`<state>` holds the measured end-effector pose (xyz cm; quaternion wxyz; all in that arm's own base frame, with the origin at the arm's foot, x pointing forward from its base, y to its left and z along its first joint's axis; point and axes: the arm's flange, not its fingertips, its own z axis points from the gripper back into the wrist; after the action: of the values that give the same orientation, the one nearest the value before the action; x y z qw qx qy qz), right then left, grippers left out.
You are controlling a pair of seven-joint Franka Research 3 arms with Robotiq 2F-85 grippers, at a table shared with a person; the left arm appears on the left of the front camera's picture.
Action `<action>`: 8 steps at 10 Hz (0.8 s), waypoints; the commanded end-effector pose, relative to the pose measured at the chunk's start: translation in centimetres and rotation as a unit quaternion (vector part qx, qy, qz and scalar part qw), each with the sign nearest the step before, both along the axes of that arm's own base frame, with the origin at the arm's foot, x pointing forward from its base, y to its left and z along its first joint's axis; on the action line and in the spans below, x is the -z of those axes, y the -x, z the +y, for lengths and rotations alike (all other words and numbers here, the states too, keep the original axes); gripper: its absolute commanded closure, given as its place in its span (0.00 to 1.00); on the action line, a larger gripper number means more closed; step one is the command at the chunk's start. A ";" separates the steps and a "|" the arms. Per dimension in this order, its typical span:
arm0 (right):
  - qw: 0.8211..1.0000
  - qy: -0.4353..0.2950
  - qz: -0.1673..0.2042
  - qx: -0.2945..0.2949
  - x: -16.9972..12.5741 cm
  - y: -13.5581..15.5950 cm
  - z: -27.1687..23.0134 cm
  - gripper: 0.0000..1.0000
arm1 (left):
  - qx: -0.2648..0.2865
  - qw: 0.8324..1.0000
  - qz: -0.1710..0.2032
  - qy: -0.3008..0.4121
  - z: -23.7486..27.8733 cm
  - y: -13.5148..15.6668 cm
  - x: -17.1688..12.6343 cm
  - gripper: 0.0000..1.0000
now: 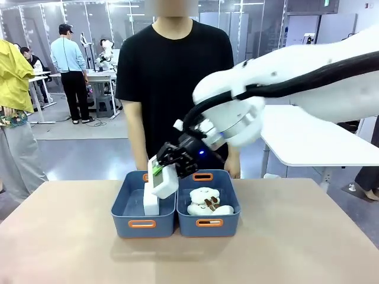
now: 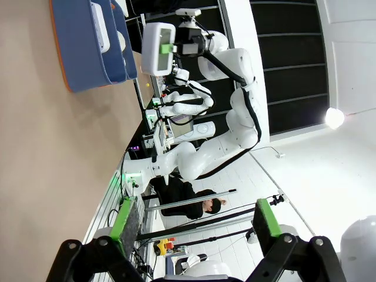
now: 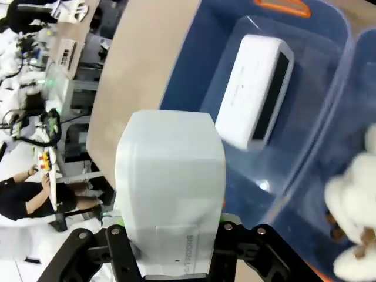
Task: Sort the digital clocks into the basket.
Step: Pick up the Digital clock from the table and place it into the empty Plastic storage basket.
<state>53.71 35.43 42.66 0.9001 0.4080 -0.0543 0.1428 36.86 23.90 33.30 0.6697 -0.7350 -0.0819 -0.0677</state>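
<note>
Fingers (image 2: 126, 226) of the left gripper (image 2: 194, 226) stand wide apart, empty, well back from the left basket (image 1: 144, 210). Reaching in from the robot's right, the right arm (image 1: 308, 83) angles down over that basket, its right gripper (image 1: 169, 168) clamped on a digital clock (image 1: 164, 179) above the basket's open top. A second clock (image 3: 254, 91) lies inside this basket. Beside it, the neighbouring bin (image 1: 209, 214) holds plush sheep (image 1: 207, 202), and a person (image 1: 174, 71) stands behind.

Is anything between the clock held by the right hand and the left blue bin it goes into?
Nothing visible. The right hand holds the small white plastic clock just above the left blue rectangular plastic bin, where another white clock lies with room beside it.
</note>
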 end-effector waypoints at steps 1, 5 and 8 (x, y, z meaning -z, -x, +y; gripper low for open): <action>0.998 0.041 -0.018 0.036 0.2 -2.9 2.8 1.00 | -0.008 1.000 0.004 -0.001 0.0 -0.3 -0.3 0.00; 0.996 0.049 0.014 0.078 4.1 -4.4 4.0 1.00 | -0.008 1.000 0.004 -0.001 0.0 -0.3 -0.3 0.00; 0.996 0.051 0.035 0.061 3.8 -3.4 4.2 0.09 | -0.008 1.000 0.004 -0.001 0.0 -0.3 -0.3 0.00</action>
<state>57.13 39.61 37.47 0.9256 0.3665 -0.0487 0.0808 36.85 23.90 33.30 0.6697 -0.7350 -0.0819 -0.0676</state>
